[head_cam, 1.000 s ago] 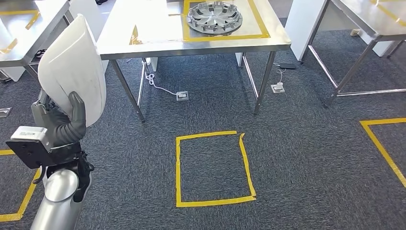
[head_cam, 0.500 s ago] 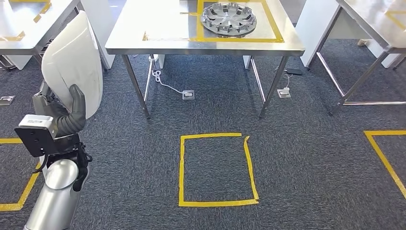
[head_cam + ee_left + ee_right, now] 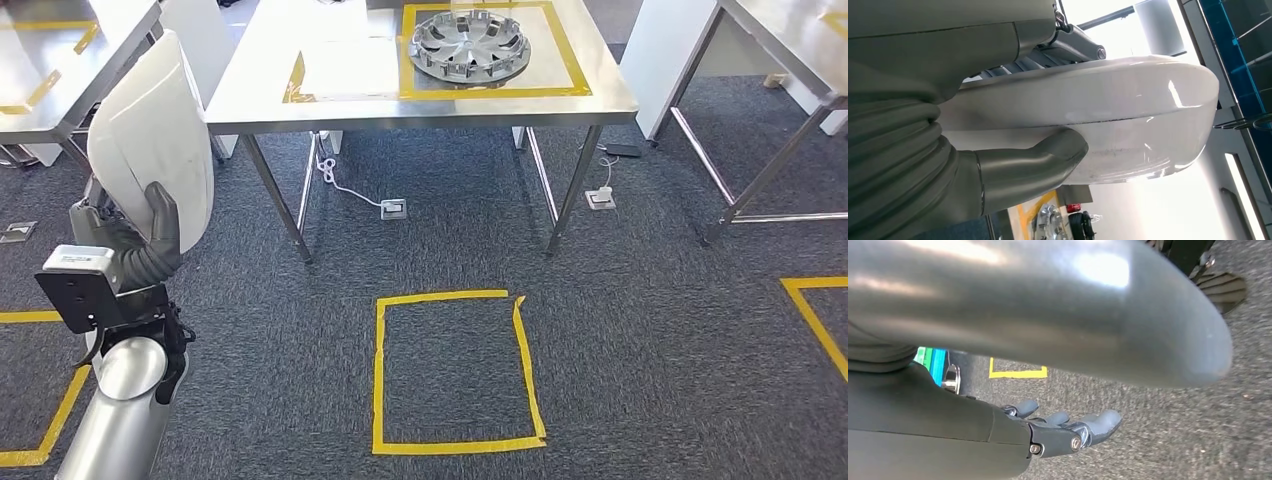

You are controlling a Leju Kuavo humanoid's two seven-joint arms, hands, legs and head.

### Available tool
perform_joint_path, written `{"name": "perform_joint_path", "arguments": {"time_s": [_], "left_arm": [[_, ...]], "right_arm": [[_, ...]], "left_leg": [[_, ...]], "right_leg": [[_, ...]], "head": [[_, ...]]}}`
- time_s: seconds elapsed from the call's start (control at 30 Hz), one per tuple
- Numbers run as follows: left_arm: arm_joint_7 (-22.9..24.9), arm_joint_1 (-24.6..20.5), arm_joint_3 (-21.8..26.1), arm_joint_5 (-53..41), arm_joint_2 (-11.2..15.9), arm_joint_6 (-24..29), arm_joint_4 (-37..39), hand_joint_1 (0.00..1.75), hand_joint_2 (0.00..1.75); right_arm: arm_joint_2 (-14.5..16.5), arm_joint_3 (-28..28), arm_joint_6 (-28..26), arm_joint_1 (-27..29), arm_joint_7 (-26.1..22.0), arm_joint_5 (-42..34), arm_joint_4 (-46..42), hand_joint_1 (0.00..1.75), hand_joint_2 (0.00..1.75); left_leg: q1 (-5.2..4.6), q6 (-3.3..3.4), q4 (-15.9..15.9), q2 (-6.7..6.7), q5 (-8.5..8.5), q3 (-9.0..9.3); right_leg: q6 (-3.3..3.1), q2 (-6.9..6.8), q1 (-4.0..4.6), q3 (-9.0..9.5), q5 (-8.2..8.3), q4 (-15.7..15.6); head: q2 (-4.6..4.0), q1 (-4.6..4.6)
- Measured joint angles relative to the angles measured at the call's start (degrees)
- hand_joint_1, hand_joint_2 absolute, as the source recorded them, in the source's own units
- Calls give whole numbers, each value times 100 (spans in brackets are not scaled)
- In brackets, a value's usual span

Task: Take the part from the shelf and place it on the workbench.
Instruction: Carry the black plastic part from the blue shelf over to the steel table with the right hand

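Observation:
My left hand (image 3: 135, 245) grips a smooth white curved part (image 3: 152, 140), held upright at the left of the head view, its thumb pressed across the lower face. In the left wrist view the thumb (image 3: 1033, 162) lies on the glossy white part (image 3: 1128, 115) and the darker fingers sit behind it. A steel workbench (image 3: 330, 105) stands ahead, with a silver wheel cover (image 3: 470, 44) lying in a yellow taped frame on it. My right hand (image 3: 1068, 427) hangs over the carpet, fingers apart and holding nothing.
A yellow taped square (image 3: 455, 370) marks the dark carpet in front of the workbench. Cables and floor sockets (image 3: 393, 208) lie under it. Other steel tables stand at the far left (image 3: 50, 70) and far right (image 3: 790, 50). More yellow tape (image 3: 815, 310) lies right.
The whole view has shifted: the workbench and floor square have slid down and slightly right in the picture, so the camera has moved. The white part stays in my left hand.

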Motion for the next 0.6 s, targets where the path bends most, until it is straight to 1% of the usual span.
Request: {"name": "perform_joint_path", "arguments": {"time_s": [0.03,0.07,0.1,0.13,0.17,0.2,0.23,0.27,0.3,0.33,0.37,0.4,0.43,0.47,0.5,0.53,0.57,0.6], "left_arm": [[-1,3,-2,0,1,4,3,175,175],[-2,2,-2,0,4,7,5,175,175],[-3,1,-2,0,8,9,13,175,175],[-4,2,-2,0,14,12,17,175,175],[-3,7,-3,2,19,13,21,175,175],[-3,11,-3,3,22,16,20,175,175],[-4,10,-4,4,24,18,12,175,175],[-5,13,-4,5,23,20,3,175,175],[-9,15,-4,5,25,21,-4,175,175],[-12,20,-4,4,27,21,-3,175,175],[-13,33,-4,4,28,21,2,175,175],[-15,48,-5,4,31,21,13,175,175],[-15,64,-7,4,30,21,21,175,175],[-15,75,-8,4,30,21,27,175,175],[-16,81,-9,4,29,21,28,175,175],[-16,81,-9,4,28,21,28,175,175],[-17,79,-9,4,24,21,28,175,175],[-17,80,-10,4,19,21,33,175,175]], "right_arm": [[1,0,1,4,0,0,0,0,0],[2,0,1,7,0,0,0,0,0],[2,-1,1,14,1,0,3,0,0],[2,-2,1,10,3,0,6,0,0],[2,-4,1,5,4,0,9,0,0],[2,-5,1,-1,6,0,11,0,0],[1,-6,2,-12,8,0,11,0,0],[1,-7,2,-15,7,0,10,0,0],[2,-8,3,-18,3,0,10,0,0],[3,-8,4,-21,-1,0,9,0,0],[4,-9,5,-22,-3,0,9,0,0],[4,-9,7,-17,-3,0,9,0,0],[4,-9,7,-6,2,0,9,0,0],[4,-10,6,7,7,0,9,0,0],[3,-13,4,20,10,0,9,0,0],[3,-19,2,30,11,-1,9,0,0],[4,-26,1,41,11,-3,9,0,0],[4,-34,-1,63,12,-8,11,0,0]], "left_leg": [[-1,12,-199,5,294,-44],[-3,33,-590,19,674,4],[-21,58,-939,38,953,86],[-41,90,-1254,55,1104,187],[-61,126,-1445,67,1127,258],[-79,166,-1496,63,1025,300],[-79,209,-1570,53,942,355],[-67,249,-1614,40,881,415],[-55,285,-1675,29,827,512],[-43,312,-1739,26,774,632],[-35,332,-1804,20,719,761],[-36,347,-1857,16,655,892],[-37,352,-1897,7,583,1020],[-37,351,-1924,-9,501,1150],[-37,345,-1938,-26,407,1289],[-37,337,-1943,-40,304,1431],[-37,326,-1944,-50,193,1577],[-38,315,-1944,-57,79,1703]], "right_leg": [[13,4,-3,117,-89,-1],[31,7,-5,231,-189,-5],[59,6,-3,326,-284,-12],[95,10,4,390,-364,-22],[134,10,9,427,-423,-51],[176,7,15,467,-440,-73],[216,6,17,490,-407,-65],[247,2,16,469,-331,30],[265,3,19,368,-201,274],[269,8,21,168,-81,616],[266,14,23,-90,-36,1001],[266,17,28,-365,-115,1336],[277,20,33,-607,-329,1537],[293,22,38,-803,-608,1609],[306,23,40,-955,-862,1553],[310,23,38,-1053,-975,1379],[301,23,35,-1112,-860,1117],[281,21,34,-1145,-430,777]], "head": [[0,1],[0,0],[0,6],[0,3],[0,9],[0,15],[0,17],[0,28],[0,38],[0,49],[0,58],[0,69],[0,74],[0,77],[0,84],[0,89],[0,91],[0,98]]}}
